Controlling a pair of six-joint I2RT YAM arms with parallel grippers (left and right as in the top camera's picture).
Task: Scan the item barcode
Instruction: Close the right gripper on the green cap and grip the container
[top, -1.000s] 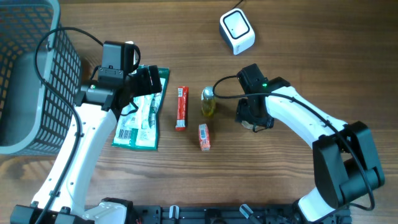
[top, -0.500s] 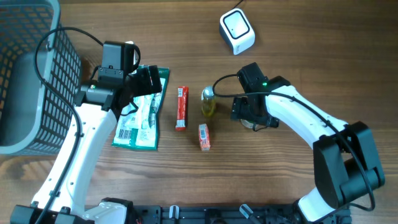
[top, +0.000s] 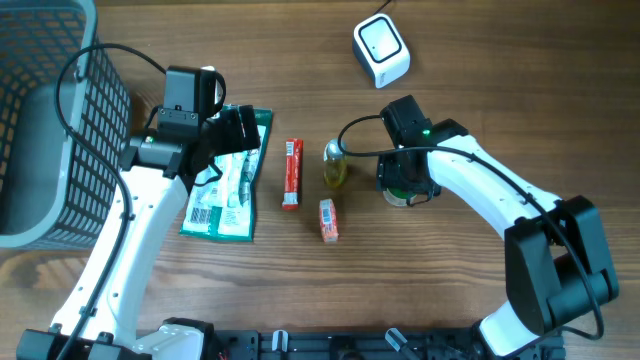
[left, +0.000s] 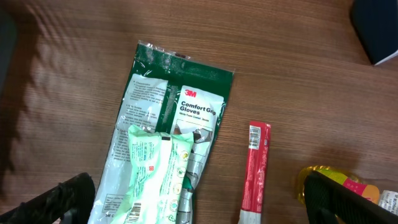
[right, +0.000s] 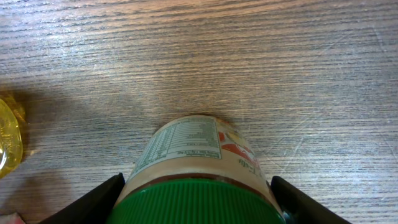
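Where the right wrist camera looks down its own fingers, the right pincer (right: 196, 193) is partly closed on a jar (right: 189, 146), 1 of its fingers (right: 93, 211) against each side of the green lid (right: 196, 208). The printed nutrition panel faces the camera. Whether the jar stands on the desk (right: 311, 62) or hangs just above it cannot be told.

Overhead, from the near edge outward:
- A small orange packet (top: 329, 220) lies nearest.
- A green glove packet (top: 228, 185) lies flat to its left, with a pale green sachet (left: 155, 174) on top.
- The left pincer (left: 198, 186) hovers over the glove packet, its jaws fully apart and holding nothing.
- A red stick pack (top: 291, 172) lies between the glove packet and a yellow bottle (top: 335, 165).
- The jar sits near the bottle's right side, mostly hidden under the right pincer.
- The white scanner (top: 381, 50) sits toward the far edge, well apart from the jar.
- A grey basket (top: 60, 120) occupies the far left corner.
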